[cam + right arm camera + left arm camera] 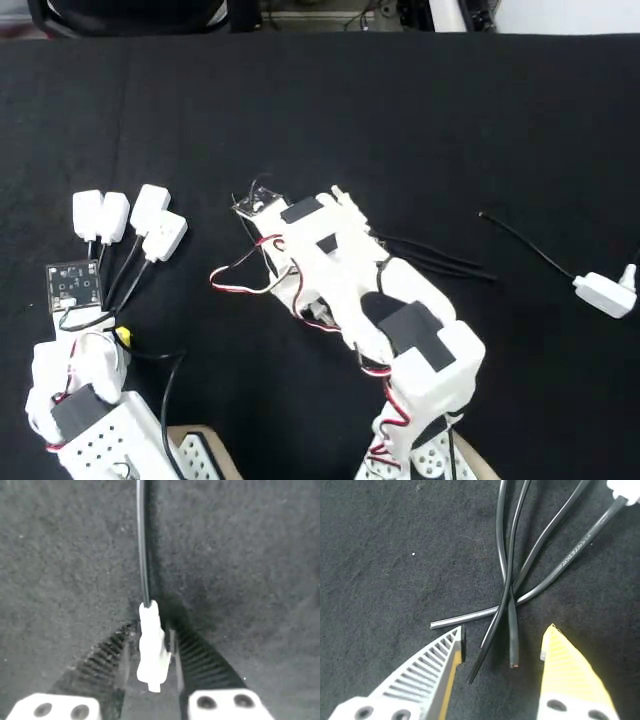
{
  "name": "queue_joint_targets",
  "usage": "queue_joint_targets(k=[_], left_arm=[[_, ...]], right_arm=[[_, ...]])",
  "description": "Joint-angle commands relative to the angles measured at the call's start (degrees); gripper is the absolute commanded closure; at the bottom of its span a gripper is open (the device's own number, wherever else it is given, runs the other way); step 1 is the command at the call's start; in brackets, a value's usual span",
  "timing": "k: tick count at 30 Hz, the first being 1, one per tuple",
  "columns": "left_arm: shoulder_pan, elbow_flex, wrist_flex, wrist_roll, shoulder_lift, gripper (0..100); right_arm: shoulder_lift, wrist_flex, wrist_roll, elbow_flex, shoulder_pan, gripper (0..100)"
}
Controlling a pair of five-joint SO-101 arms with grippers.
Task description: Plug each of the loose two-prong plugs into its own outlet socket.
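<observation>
Left gripper (505, 629): fingers spread apart with nothing between them, a white finger (437, 662) on one side and a yellow finger (567, 667) on the other; it hangs low over the cloth (380, 555).
Cables (506, 580): four black ones crossing each other on the cloth between the open fingers. Their cut ends lie close to the fingertips, and one end nearly touches the white finger.
Blocks (163, 236): four white ones bunched at the table's left, just past the left arm (85, 410). Each has a black cable running back toward that arm (sockets or plugs, I cannot tell which).
Right gripper (150, 630): dark fingers closing around the plug, one on each flank.
Plug (151, 652): small and white, lying lengthwise between the right gripper's fingers, on the cloth.
Cord (143, 540): thin and black, leaving the plug's end and running straight away from the gripper over the cloth.
Right arm (345, 275): stretched from the near edge toward the table's middle, well apart from the blocks.
Far plug (603, 293): white, lying loose near the table's right edge, well apart from both arms. Its thin black lead (525, 243) trails back toward the middle.
</observation>
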Motion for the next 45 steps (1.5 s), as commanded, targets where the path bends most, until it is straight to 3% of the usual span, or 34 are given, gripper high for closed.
queue_joint_targets(k=[1, 11, 21, 29, 37, 41, 45], left_arm=[[-0.1, 0.7, 0.3, -0.4, -0.3, 75], [-0.1, 0.7, 0.3, -0.4, -0.3, 75], [0.0, 0.7, 0.3, -0.4, -0.4, 75], [0.0, 0.7, 0.3, -0.4, -0.4, 75], [0.0, 0.7, 0.4, -0.4, -0.4, 75], [0.0, 0.7, 0.4, -0.4, -0.4, 75], [3.1, 0.7, 1.2, -0.4, -0.4, 75]], right_arm=[[1.1, -0.1, 0.4, 0.6, 0.4, 92.9], [-19.3, 1.2, 0.5, 7.2, -0.4, 93.6], [-49.5, -10.5, -4.4, 21.6, -1.0, 95.3], [-68.4, -13.7, -8.0, 30.5, -2.9, 96.2], [-72.1, -25.9, -10.0, 40.9, -4.0, 96.6], [-72.1, -31.1, -16.6, 41.4, -4.0, 98.6], [-72.1, -34.4, -18.5, 41.4, -4.2, 98.7]])
